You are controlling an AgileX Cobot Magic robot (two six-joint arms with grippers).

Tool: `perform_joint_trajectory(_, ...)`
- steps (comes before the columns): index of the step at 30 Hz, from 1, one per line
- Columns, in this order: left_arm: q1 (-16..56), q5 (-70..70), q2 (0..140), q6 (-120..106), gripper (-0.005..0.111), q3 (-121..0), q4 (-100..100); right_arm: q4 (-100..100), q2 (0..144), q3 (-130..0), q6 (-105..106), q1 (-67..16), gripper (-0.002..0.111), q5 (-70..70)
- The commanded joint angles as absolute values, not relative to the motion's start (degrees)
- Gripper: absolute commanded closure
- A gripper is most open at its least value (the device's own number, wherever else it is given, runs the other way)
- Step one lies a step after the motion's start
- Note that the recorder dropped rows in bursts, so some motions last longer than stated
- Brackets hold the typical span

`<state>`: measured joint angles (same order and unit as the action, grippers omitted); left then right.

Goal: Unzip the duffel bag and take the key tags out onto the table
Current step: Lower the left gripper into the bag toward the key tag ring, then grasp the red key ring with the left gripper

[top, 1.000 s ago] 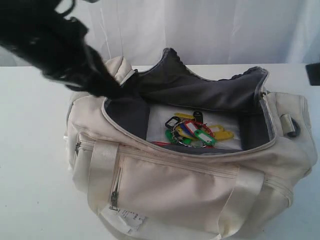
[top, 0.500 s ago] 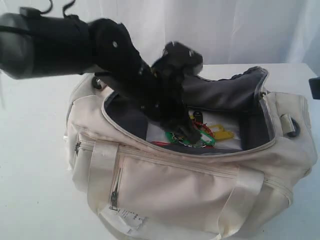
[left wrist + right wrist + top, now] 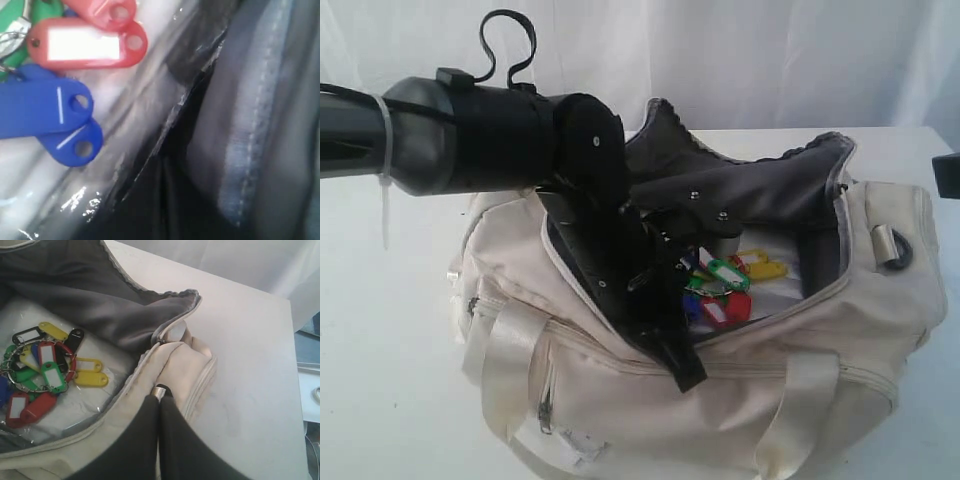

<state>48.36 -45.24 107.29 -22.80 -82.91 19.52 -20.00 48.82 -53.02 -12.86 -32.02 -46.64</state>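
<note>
Left gripper (image 3: 686,376) is down in the open duffel bag (image 3: 750,400), tip at the front rim. Its arm hides some of the key tags (image 3: 722,288). Jaws closed, can't see anything pinched. Left wrist view is blurred: blue and red tags beside dark lining. Right gripper (image 3: 159,401) fingers are pressed together, nothing between them. Tags lie inside on the plastic-wrapped bottom. Bag mouth gapes wide, white table (image 3: 380,400) either side.

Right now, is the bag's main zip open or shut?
Open. The bag has its top flap folded back, and the key tags lie in plain view inside.
</note>
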Motion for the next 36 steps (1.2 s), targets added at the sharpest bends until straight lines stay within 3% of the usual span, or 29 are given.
perform_joint_trajectory(1, 48.7, -45.0, 107.2, -27.0, 0.107, -83.0, 19.2, -19.8, 48.7, -52.9, -13.3, -32.0, 0.108, -46.2)
perform_joint_trajectory(11, 48.6, -31.0, 106.5, -28.7, 0.107, -88.8, 14.5, -19.8, 48.7, -52.8, -14.0, -32.0, 0.108, -46.2)
perform_joint_trajectory(21, 48.6, -32.8, 112.1, -16.3, 0.105, -96.2, 14.8, -19.1, 48.7, -52.8, -14.0, -32.0, 0.108, -45.8)
perform_joint_trajectory(25, 48.6, -39.4, 115.9, -10.0, 0.091, -105.2, 14.7, -19.1, 48.7, -52.8, -14.0, -32.0, 0.108, -45.7)
perform_joint_trajectory(32, 48.6, -44.3, 122.9, 1.7, 0.046, -116.1, 14.5, -19.1, 48.7, -52.8, -14.0, -32.0, 0.108, -45.7)
perform_joint_trajectory(36, 48.6, -45.1, 125.0, 7.6, 0.043, -116.8, 10.1, -19.1, 48.7, -52.8, -14.0, -32.0, 0.108, -45.6)
